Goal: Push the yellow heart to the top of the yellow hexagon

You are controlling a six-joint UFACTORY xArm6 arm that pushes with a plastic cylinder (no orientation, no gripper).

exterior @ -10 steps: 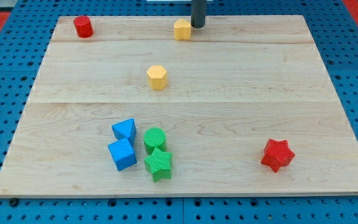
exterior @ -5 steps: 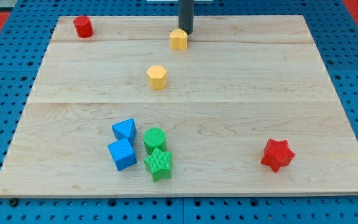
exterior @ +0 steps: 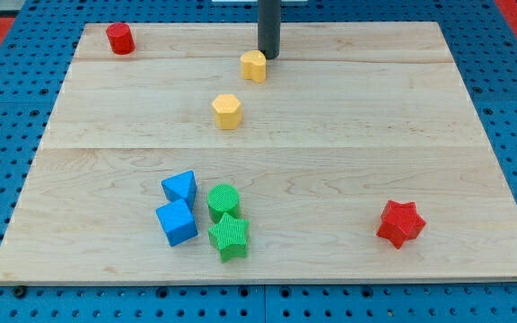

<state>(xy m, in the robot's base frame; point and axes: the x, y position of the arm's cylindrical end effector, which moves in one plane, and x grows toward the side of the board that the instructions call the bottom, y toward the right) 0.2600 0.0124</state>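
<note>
We see a red cylinder (exterior: 119, 39) far to the view's left of our tip (exterior: 268, 56). Well below our tip cluster a blue triangle (exterior: 180, 187), blue cube (exterior: 177, 222), green cylinder (exterior: 223, 201) and green star (exterior: 230, 236). A red star (exterior: 400, 223) lies far toward the bottom right.

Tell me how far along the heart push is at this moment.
Done: the yellow heart already sits above the yellow hexagon, a little to the view's right, with a gap between them. In hand: my tip is at the heart's upper right edge. Left: nudging it left and down, closer over the hexagon.
</note>
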